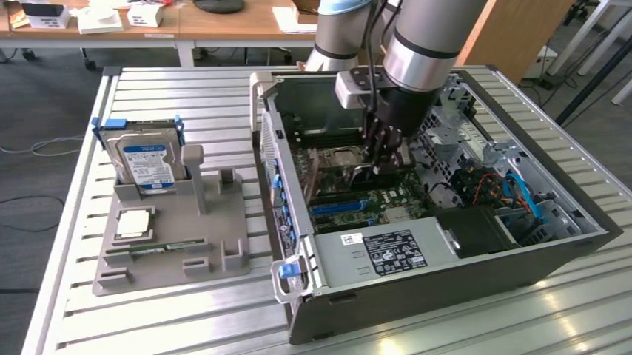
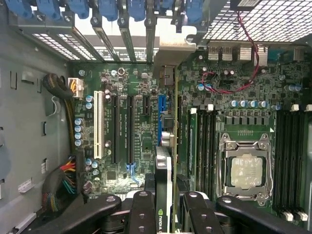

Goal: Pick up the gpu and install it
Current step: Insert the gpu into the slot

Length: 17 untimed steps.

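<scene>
gpu (image 2: 163,165) edge-down, in claw (image 2: 166,197) — lengthwise along slot (image 2: 159,114)

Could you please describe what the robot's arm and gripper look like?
The arm is a silver-grey metal cylinder with a dark band and a pale blue joint cap. A black cable runs along it past a white box. The black gripper has chunky linked fingers with round pivot pins.

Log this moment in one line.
gripper: shut on gpu | place: inside case, over motherboard | gpu: near blue slot | seated: cannot tell
</scene>
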{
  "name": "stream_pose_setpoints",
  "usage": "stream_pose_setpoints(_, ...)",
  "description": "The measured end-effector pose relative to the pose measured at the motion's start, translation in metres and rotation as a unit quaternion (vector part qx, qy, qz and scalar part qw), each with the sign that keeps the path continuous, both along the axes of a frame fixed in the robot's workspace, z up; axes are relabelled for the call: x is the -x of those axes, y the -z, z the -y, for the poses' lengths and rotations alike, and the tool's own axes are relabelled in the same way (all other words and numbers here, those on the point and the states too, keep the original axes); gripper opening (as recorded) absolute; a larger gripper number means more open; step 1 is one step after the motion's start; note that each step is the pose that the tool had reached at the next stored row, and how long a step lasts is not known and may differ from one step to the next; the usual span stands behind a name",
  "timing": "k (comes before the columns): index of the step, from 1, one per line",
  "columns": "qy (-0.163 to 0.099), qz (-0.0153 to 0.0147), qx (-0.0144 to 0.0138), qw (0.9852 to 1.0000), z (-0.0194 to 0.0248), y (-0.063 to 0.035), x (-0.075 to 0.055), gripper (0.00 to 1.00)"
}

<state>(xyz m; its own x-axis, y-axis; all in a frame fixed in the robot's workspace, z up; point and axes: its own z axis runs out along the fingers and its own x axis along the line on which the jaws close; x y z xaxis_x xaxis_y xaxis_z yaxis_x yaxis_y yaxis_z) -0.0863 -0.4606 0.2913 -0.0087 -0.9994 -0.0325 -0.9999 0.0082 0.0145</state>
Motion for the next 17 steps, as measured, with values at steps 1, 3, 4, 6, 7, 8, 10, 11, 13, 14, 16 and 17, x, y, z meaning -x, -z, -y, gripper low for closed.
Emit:
stream_pose_setpoints(1, 0.0, 0.0012, 0.0001, 1.0, 0.0, 0.0004, 0.0009, 0.27)
stream_pose_setpoints(3, 0.0, 0.0037, 0.0001, 1.0, 0.0, 0.0014, 0.0029, 0.27)
stream_pose_setpoints(4, 0.0, 0.0046, 0.0001, 1.0, 0.0, 0.0021, 0.0037, 0.27)
stream_pose_setpoints(6, 0.0, 0.005, 0.0001, 1.0, 0.0, 0.0028, 0.0045, 0.27)
stream_pose_setpoints(7, 0.0, 0.005, 0.0002, 1.0, 0.0, 0.0028, 0.0045, 0.27)
stream_pose_setpoints(8, 0.0, 0.0051, 0.0001, 1.0, 0.0, 0.0029, 0.0045, 0.27)
stream_pose_setpoints(10, 0.0, 0.0051, 0.0001, 1.0, 0.0, 0.003, 0.0045, 0.27)
stream_pose_setpoints(11, 0.0, 0.0051, 0.0001, 1.0, 0.0, 0.0031, 0.0049, 0.27)
stream_pose_setpoints(13, 0.0, 0.0052, 0.0, 1.0, -0.0001, 0.0032, 0.0059, 0.27)
stream_pose_setpoints(14, 0.0, 0.0052, 0.0, 1.0, -0.0001, 0.0033, 0.0067, 0.27)
stream_pose_setpoints(16, 0.0, 0.0051, 0.0, 1.0, 0.0, 0.0032, 0.0084, 0.27)
stream_pose_setpoints(17, 0.0, 0.0051, 0.0, 1.0, 0.0, 0.0032, 0.0093, 0.27)
